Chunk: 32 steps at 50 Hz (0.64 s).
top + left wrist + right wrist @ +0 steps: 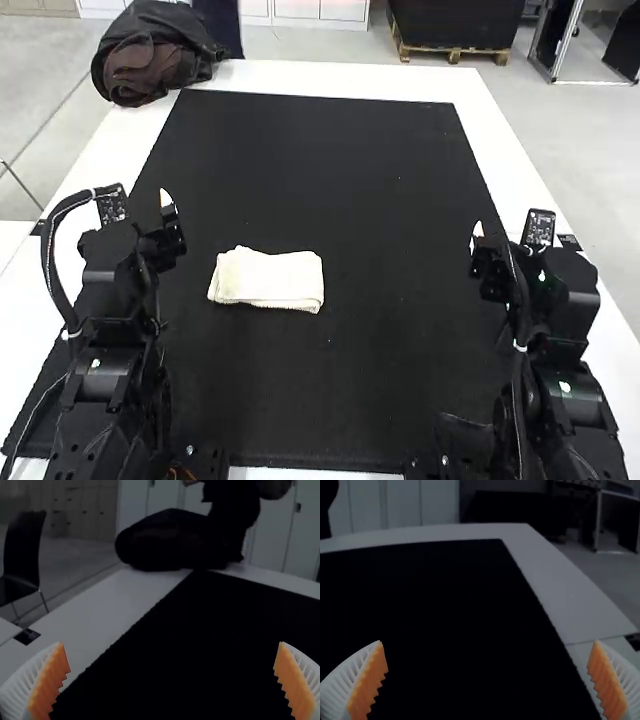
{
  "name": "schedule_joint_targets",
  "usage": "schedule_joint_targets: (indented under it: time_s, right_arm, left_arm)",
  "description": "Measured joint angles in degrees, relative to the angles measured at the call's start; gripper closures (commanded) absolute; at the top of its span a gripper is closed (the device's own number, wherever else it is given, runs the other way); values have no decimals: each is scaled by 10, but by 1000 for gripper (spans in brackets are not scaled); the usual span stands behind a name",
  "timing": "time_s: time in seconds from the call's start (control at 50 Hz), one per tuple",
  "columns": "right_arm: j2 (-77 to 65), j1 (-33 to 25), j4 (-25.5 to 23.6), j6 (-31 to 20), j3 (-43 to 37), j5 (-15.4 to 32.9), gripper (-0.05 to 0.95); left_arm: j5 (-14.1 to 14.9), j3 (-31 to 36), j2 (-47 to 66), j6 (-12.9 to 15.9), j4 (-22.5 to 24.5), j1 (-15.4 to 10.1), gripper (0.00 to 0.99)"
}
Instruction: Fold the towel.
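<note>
The cream towel (268, 279) lies folded into a small rectangle on the black mat, left of the middle in the high view. Its number of layers I cannot tell. My left gripper (168, 215) is held to the left of the towel, apart from it; in the left wrist view the left gripper (171, 680) has its ribbed fingers wide apart, with nothing between them. Well to the towel's right is my right gripper (482, 250). The right wrist view shows the right gripper (486, 680) open too, its orange pads far from each other.
The black mat (320, 170) covers most of the white table (495, 150). A dark bundle of cloth (150, 60) rests at the table's far left corner. Both arms stand along the sides of the mat.
</note>
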Motion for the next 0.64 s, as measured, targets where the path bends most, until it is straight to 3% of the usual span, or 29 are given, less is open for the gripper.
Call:
schedule_joint_targets:
  time_s: [0.16, 0.34, 0.48, 0.56, 0.64]
  right_arm:
    - [0, 0, -6, 0, 0, -23, -20]
    - [0, 0, -7, 0, 0, -32, -20]
    - [0, 0, -7, 0, 0, -32, -20]
    - [0, 0, -7, 0, 0, -33, -20]
    - [0, 0, -7, 0, 0, -33, -20]
  left_arm:
    - [0, 0, 0, 0, -4, -5, 36]
    - [0, 0, 0, -66, -35, -4, 36]
    - [-1, 0, 0, -85, -14, -4, 36]
    - [-2, 0, 0, -78, 23, -4, 36]
    - [-2, 0, 0, -46, 52, -4, 36]
